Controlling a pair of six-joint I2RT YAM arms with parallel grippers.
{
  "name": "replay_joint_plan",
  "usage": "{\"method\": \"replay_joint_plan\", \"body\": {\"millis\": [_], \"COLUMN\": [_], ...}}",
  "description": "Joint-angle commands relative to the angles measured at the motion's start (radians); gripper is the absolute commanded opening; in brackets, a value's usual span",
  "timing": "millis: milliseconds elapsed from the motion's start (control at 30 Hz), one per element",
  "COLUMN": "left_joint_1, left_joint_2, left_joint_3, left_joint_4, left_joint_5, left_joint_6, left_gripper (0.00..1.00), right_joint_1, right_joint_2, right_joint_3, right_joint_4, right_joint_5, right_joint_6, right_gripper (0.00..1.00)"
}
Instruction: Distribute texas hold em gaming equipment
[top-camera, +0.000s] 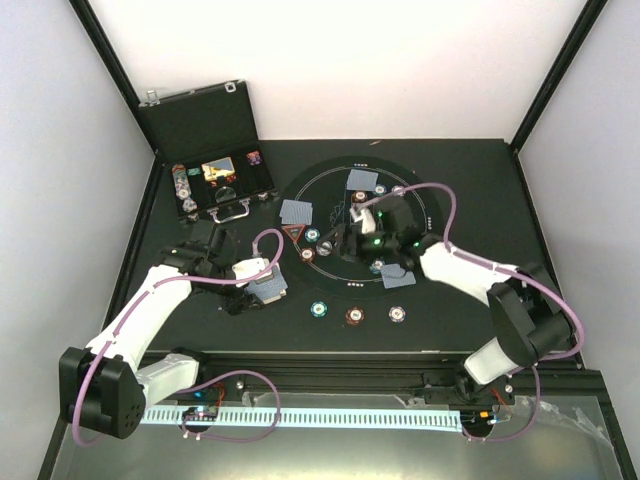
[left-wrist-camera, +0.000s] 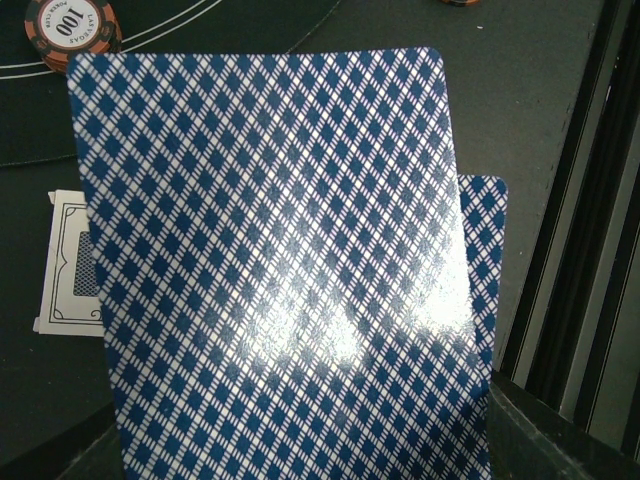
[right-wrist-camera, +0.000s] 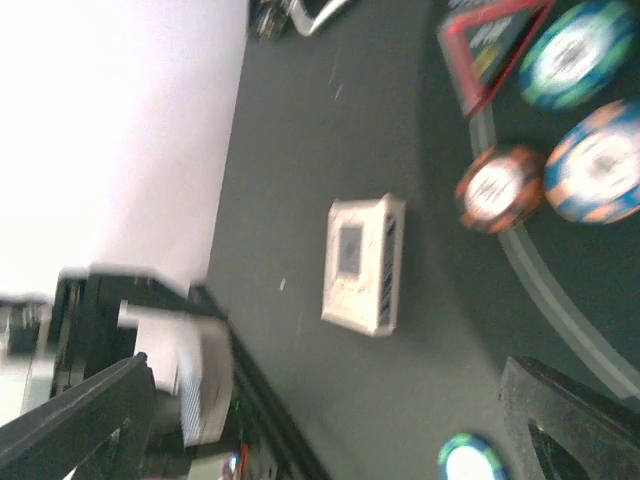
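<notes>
Playing cards (top-camera: 268, 288) with blue diamond-patterned backs are clamped in your left gripper (top-camera: 256, 274), low over the table just left of the round black mat (top-camera: 335, 193); that arm reaches forward, elbow bent. Your right gripper (top-camera: 356, 238) hovers over the mat's centre, jaws spread wide and empty. The front card nearly fills the left wrist view and partly hides the fingers; a second card's edge (left-wrist-camera: 486, 250) shows behind it. Only the wrist views show a white box (right-wrist-camera: 362, 262) lying flat; the right wrist view is blurred. Chips (top-camera: 319, 309) lie near the mat's front edge.
</notes>
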Motion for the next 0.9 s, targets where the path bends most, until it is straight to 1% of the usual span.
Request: {"method": "replay_joint_plan", "body": {"millis": [0, 100, 233, 333, 467, 700, 867], "left_joint_1": [0.0, 0.0, 0.0, 0.0, 0.0, 0.0, 0.0], "left_joint_2": [0.007, 0.013, 0.015, 0.012, 0.006, 0.005, 0.005], "left_joint_3": [0.044, 0.046, 0.051, 0.051, 0.053, 0.059, 0.063], "left_joint_4": [-0.004, -0.002, -0.004, -0.008, -0.013, -0.014, -0.016], "left_joint_5": [0.012, 0.014, 0.022, 0.023, 0.019, 0.028, 0.027], "left_joint_6": [-0.006, -0.007, -0.007, -0.006, -0.003, -0.004, -0.001], "left_gripper": [0.02, 0.02, 0.02, 0.01, 0.01, 0.02, 0.02], "right_joint_1": [0.148, 0.247, 0.32, 0.345, 0.369, 0.397, 0.4], "right_joint_2": [-0.053, -0.035, 0.036, 0.092, 0.159, 0.268, 0.34], "right_joint_3": [-0.089, -0.106, -0.077, -0.042, 0.023, 0.093, 0.129], "right_joint_4": [0.2, 0.247, 0.285, 0.316, 0.299, 0.333, 0.378], "right_joint_5": [-0.038, -0.032, -0.04, -0.06, -0.073, -0.095, -0.121], "right_joint_6": [0.112, 0.144, 0.165, 0.185, 0.176, 0.215, 0.255], "right_gripper": [0.97, 0.97, 0.97, 0.97, 0.96, 0.92, 0.86]}}
